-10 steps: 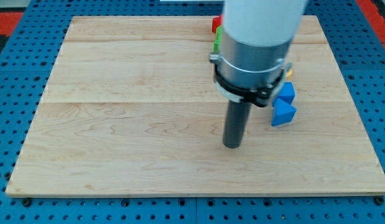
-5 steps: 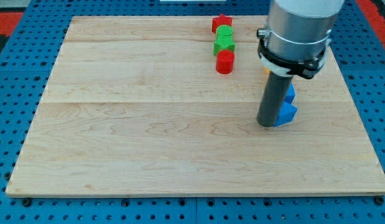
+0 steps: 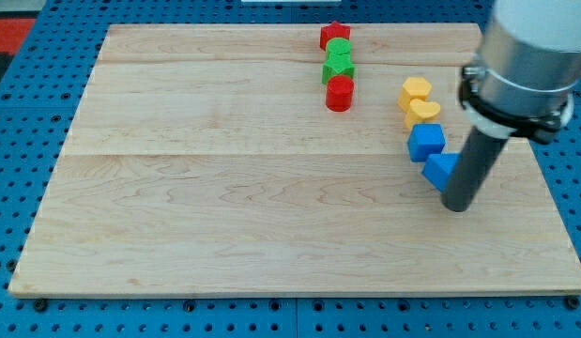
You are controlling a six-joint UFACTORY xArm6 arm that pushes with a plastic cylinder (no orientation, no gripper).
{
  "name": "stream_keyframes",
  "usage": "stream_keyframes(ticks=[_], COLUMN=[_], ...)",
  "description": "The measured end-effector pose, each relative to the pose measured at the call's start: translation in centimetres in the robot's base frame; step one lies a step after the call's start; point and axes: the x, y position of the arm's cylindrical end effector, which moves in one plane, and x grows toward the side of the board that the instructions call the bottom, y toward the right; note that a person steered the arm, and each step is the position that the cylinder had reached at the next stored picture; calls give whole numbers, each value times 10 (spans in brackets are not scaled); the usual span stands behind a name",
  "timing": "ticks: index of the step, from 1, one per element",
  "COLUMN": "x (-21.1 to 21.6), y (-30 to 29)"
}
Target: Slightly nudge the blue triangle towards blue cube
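My tip [image 3: 457, 205] rests on the wooden counter [image 3: 224, 216] touching the blue triangle's [image 3: 440, 169] right lower side, the blue cube [image 3: 426, 142] just above-left of that triangle.

No writing, label, brand, number or sign can be read anywhere in the camera view.
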Motion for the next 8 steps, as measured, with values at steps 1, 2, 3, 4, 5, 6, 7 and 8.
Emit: stream_keyframes(ticks=[1,2,3,4,5,6,7,8], x=[-5,-21,-32,-33,-33,-33,-33,-33], y=[23,23,23,23,23,20,13,3])
